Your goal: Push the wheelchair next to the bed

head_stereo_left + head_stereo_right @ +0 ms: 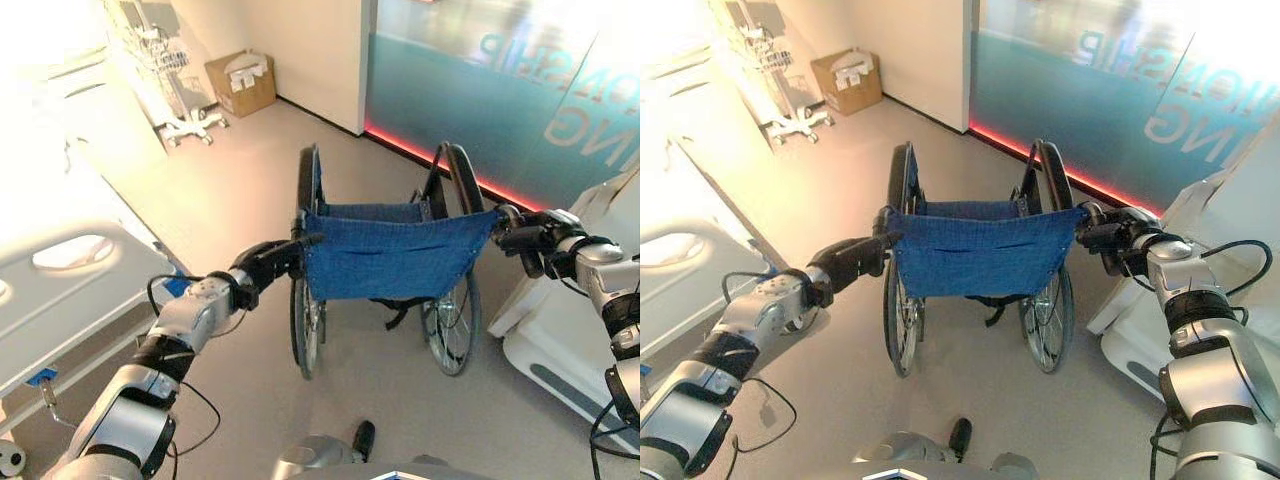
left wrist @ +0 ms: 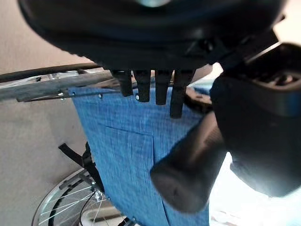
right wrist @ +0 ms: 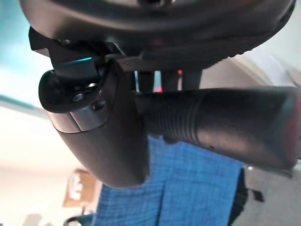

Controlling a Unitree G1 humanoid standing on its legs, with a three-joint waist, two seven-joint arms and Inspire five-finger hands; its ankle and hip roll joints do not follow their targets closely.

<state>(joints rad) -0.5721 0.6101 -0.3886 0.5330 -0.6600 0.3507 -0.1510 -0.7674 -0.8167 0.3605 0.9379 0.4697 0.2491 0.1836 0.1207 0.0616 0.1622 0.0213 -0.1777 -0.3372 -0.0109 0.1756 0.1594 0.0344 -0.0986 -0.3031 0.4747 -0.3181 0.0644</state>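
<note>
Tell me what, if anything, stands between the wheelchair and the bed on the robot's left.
Nothing visible does. The blue-backed folding wheelchair stands on bare grey floor, and the white hospital bed lies to its left with open floor between. The left hand is open at one push handle and the right hand is shut on the other.

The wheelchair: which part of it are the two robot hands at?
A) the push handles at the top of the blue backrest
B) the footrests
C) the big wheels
A: the left robot hand is open at one push handle and the right robot hand wraps the other, beside the wheelchair's blue backrest.
</note>
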